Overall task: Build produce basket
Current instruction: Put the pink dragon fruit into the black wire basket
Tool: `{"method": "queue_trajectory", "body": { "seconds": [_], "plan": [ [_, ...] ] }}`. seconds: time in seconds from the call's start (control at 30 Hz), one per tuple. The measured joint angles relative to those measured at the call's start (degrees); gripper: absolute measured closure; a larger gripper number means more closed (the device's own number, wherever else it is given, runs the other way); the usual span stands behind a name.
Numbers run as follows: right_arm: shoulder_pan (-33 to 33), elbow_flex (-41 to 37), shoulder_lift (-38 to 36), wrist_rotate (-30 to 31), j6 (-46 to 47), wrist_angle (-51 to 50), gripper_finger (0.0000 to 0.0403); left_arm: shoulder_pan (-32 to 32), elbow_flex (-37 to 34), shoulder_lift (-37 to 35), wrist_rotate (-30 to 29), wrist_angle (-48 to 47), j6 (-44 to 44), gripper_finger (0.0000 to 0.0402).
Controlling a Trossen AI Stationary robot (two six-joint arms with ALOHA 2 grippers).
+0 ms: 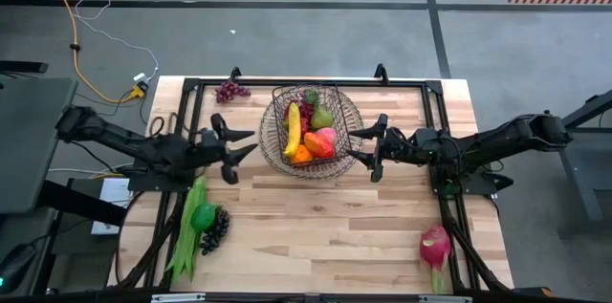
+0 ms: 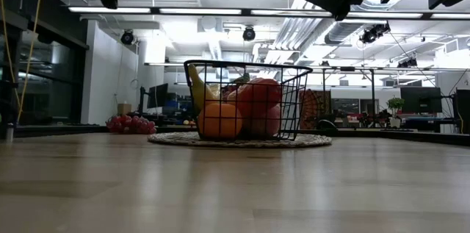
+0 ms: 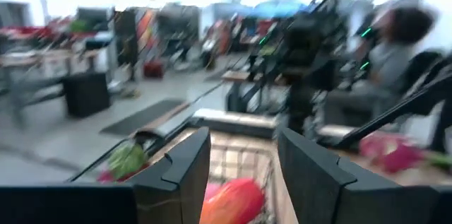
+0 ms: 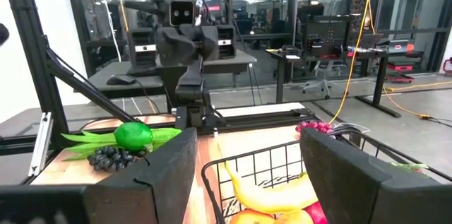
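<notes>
Centrally, the dark wire-mesh rectangular basket [image 1: 311, 131] stands on a round woven wicker tray [image 1: 352, 155], already holding a yellow banana [image 1: 293, 128], an orange and red fruit. Left gripper [image 1: 232, 149], fingers parted and empty, hovers just beside the basket; right gripper [image 1: 375, 147], likewise parted (nothing held), flanks the opposite side. Remaining long green beans [image 1: 186, 231], green pepper [image 1: 202, 215] and dark grapes [image 1: 215, 229] lie well away from the basket on the left arm's side, beans' long axis running toward the table's near edge, probably favouring the left arm.

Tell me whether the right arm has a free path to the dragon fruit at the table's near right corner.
Probably yes. The dragon fruit lies alone on bare wood on the right arm's side; the right end effector, open and empty, hovers by the basket, with nothing between them.
</notes>
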Motion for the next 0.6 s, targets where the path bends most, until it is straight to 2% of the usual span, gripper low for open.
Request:
{"method": "queue_trajectory", "body": {
  "seconds": [0.2, 0.6],
  "plan": [
    [0.0, 0.0, 0.0, -0.01, -0.21, 0.12, 0.0159, 0.55, -2.72, -5.3, 2.26, 2.01, 0.07, 0.0245],
    [0.0, 0.0, 0.0, -0.02, -0.42, 0.14, 0.0159, 0.52, -2.76, -4.1, 2.28, 1.6, -0.52, 0.0245]
  ]
}}
